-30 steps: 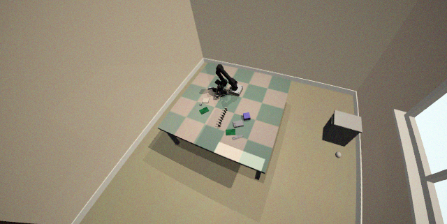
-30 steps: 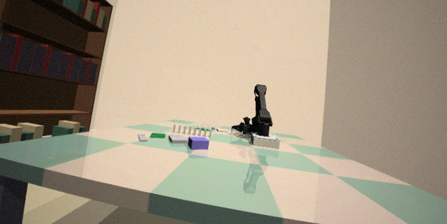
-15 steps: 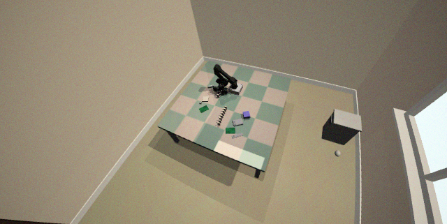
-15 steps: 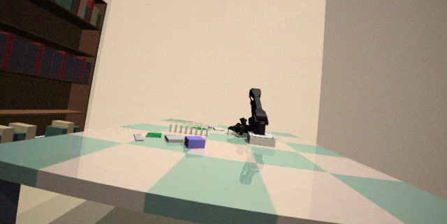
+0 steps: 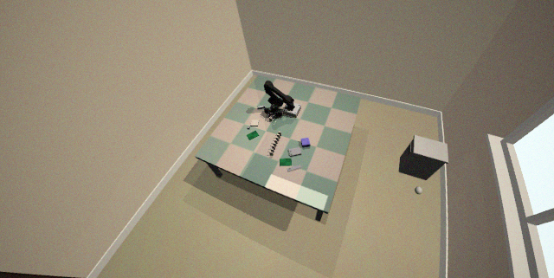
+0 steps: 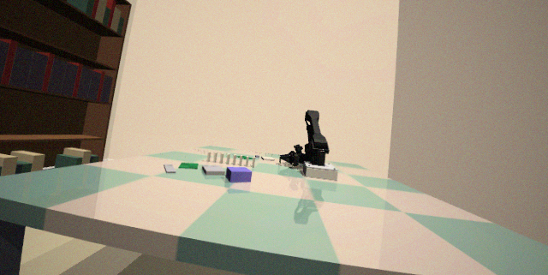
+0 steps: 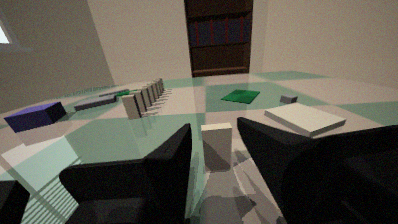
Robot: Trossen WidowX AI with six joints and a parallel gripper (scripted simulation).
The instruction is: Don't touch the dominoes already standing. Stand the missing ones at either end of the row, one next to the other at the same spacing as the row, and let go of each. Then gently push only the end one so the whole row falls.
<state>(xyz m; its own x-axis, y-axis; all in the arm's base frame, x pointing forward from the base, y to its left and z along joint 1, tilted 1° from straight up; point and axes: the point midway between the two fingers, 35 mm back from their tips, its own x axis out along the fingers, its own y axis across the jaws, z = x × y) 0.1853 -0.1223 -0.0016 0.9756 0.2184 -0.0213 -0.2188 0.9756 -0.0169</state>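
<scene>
cream loose domino (image 7: pixel 216 145) is stood upright on the bench (image 5: pixel 235 158) (image 6: pixel 274 215) (image 7: pixel 170 107), betw. the fingers of the tool (image 5: pixel 270 119) (image 6: pixel 280 158) (image 7: pixel 214 123), which is open, w/ a gap seen on either side; nothing is gripped. it is set well apart from the domino row (image 5: pixel 274 144) (image 6: pixel 228 158) (image 7: pixel 131 106), prob. so that it can be released or regrasped w/o the row being touched. row spacing is not yet matched; a move to the near end is prob. needed. the row is kept upright, presumably so that one end push will be passed along.

count: 8 dominoes in the row, as best made out; 1 loose, others not made out. also 2 green cards (image 5: pixel 253 135) (image 6: pixel 188 165) (image 7: pixel 240 96), 1 purple box (image 5: pixel 305 142) (image 6: pixel 239 174) (image 7: pixel 35 116), 1 grey slab (image 5: pixel 294 151) (image 6: pixel 213 170) (image 7: pixel 95 103), 1 cream slab (image 5: pixel 254 123) (image 6: pixel 268 158) (image 7: pixel 305 119), 1 sm. grey block (image 7: pixel 288 99).
</scene>
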